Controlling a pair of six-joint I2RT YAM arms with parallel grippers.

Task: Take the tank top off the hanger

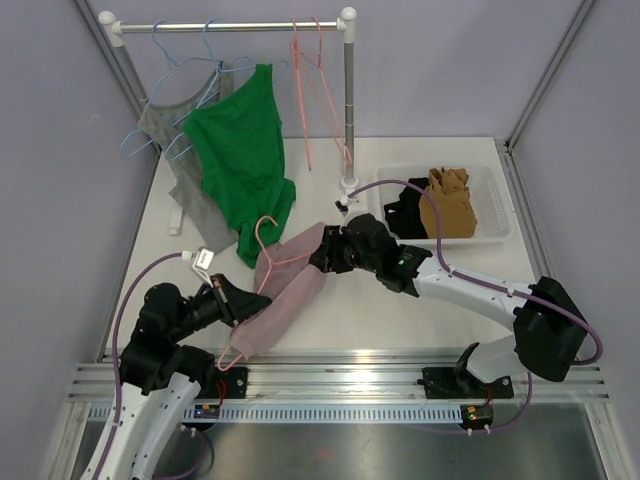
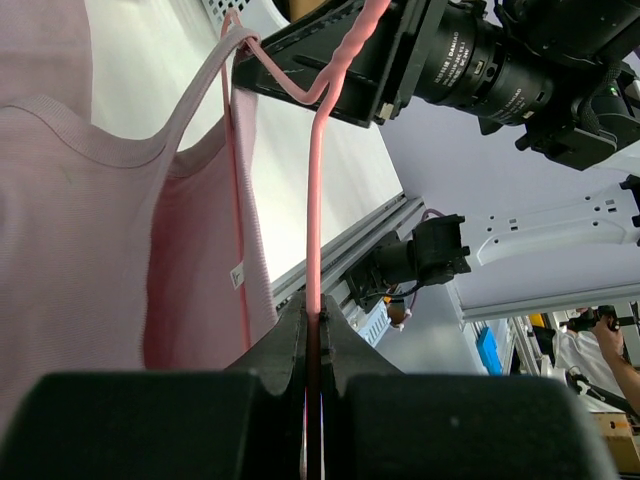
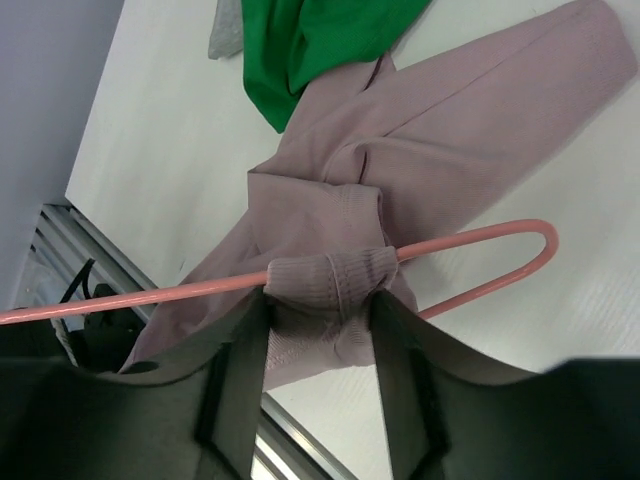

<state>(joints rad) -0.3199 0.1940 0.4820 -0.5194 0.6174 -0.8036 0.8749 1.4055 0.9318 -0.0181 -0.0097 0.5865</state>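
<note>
Largely, the pink tank top (image 1: 292,288) is stretched between both pincers, one end hidden under the right pincer (image 3: 320,320). The hanger (image 2: 315,200) is clamped by the left pincer (image 2: 312,328). The bunched strap (image 3: 330,282) is straddled by the right fingers; whether it is pinched cannot be told.

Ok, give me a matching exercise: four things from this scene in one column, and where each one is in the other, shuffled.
1 green tank top
2 pink tank top
3 tan garment
4 hanger in the pink top

A in the white bin
B clamped in the jaws of the left gripper
C hanging on the rail
D off the rail, low over the table

Pairs: 1-C, 2-D, 3-A, 4-B.
</note>
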